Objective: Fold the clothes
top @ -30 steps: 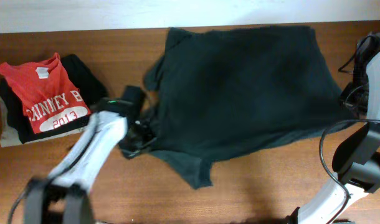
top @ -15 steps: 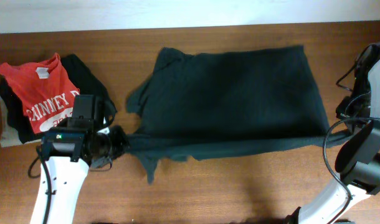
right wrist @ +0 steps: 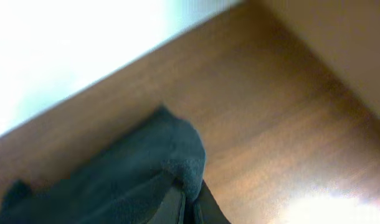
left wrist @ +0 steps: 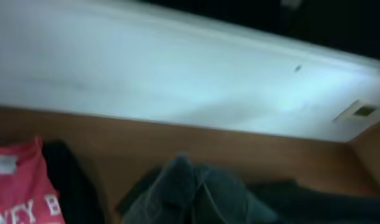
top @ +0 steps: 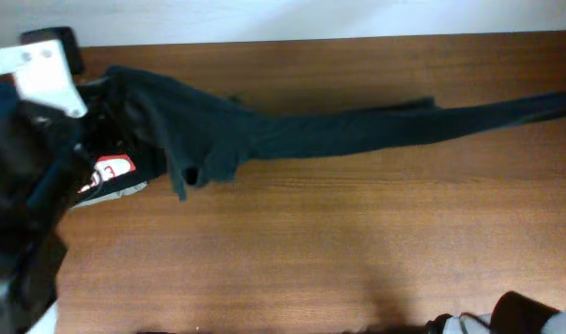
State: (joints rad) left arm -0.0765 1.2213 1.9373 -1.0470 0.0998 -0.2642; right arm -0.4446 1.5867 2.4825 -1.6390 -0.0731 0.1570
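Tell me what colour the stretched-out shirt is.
The shirt is very dark teal, almost black; the overhead view shows it best.

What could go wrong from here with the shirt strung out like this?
1. The dark shirt is pulled into a narrow, twisted band across the table; set down like this, it would likely land bunched, not flat.
2. Its left end is held up to the right of the red shirt, so a low sweep could drag that along.
3. The right jaws seem to pinch only a small edge; more tension may pull it free.
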